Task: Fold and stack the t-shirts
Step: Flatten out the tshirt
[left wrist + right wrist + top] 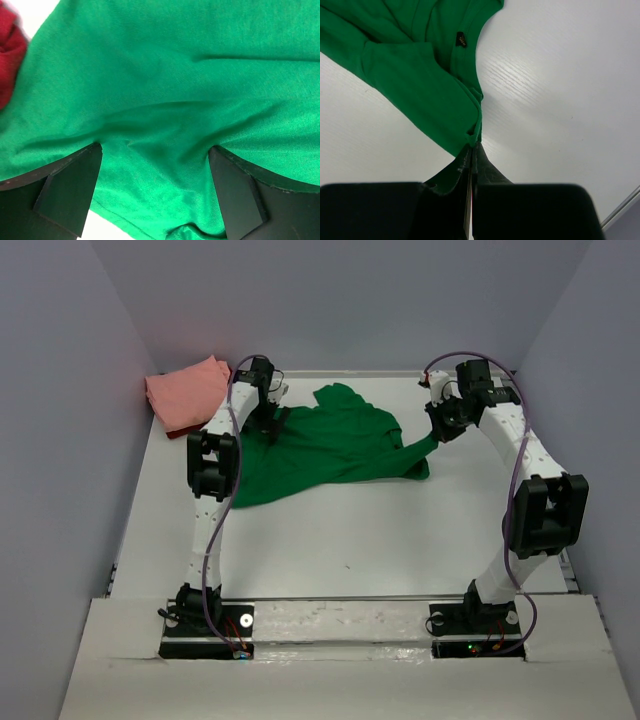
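The right gripper [471,148] is clamped tight on the edge of the bright green t-shirt [330,445], its two black jaws pressed together with no gap and a thin fold of cloth caught between their tips. From that pinch the fabric runs out in a narrow drawn tail and then widens into the body of the shirt. A small dark label [461,40] shows inside the neckline not far from the held corner. The left gripper [155,187] stands with its jaws spread wide over the far left part of the same shirt. Its fingers [70,187] sit on either side of a rumpled stretch of green cloth and hold nothing, and whether their tips touch the fabric cannot be told. The green shirt lies spread and creased across the far middle of the white table [350,540], reaching from beneath the left gripper across to the right one, with one lobe trailing toward the near left. The salmon pink t-shirt [185,395] lies folded in the far left corner of the table, close against the left wall. It rests on top of the dark red t-shirt [10,55], of which only a thin edge shows beneath it in the overhead view. In the left wrist view that dark red cloth appears at the upper left, just beside the edge of the green shirt.
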